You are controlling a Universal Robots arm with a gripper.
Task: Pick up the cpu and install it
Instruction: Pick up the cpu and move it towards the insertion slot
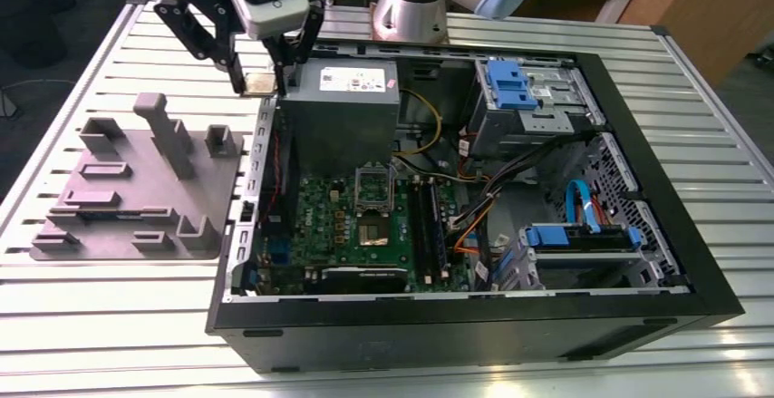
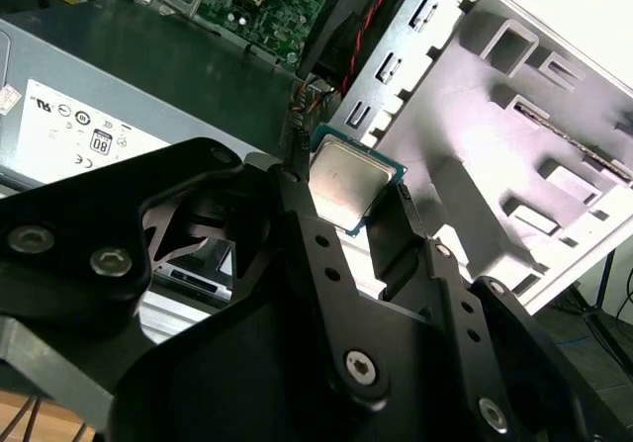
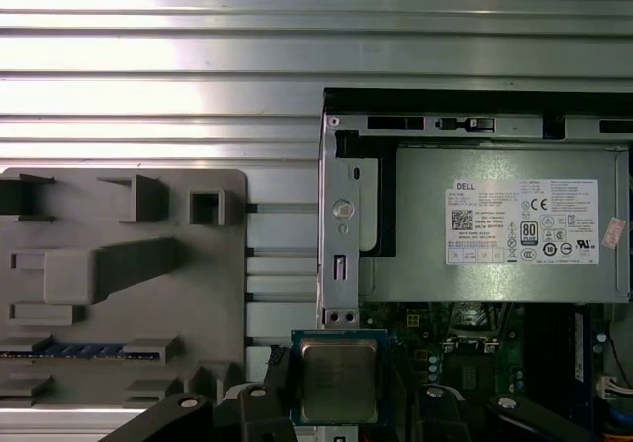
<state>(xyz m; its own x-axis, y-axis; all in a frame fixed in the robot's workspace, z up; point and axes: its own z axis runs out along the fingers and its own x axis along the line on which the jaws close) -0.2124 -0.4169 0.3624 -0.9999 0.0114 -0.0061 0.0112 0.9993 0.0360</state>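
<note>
I am pinching the cpu [image 2: 348, 180] between my jaws, holding it in the air near the power-supply box [image 3: 495, 224]. Pickup is looking complete; installation is remaining, the cpu hanging well apart from the motherboard [image 1: 362, 226] beyond.

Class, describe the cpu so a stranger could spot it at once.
Find the open black computer case, then the grey power-supply box in its corner. Beside that box the gripper holds the cpu: a small flat silver-topped square, far smaller than the box.
</note>
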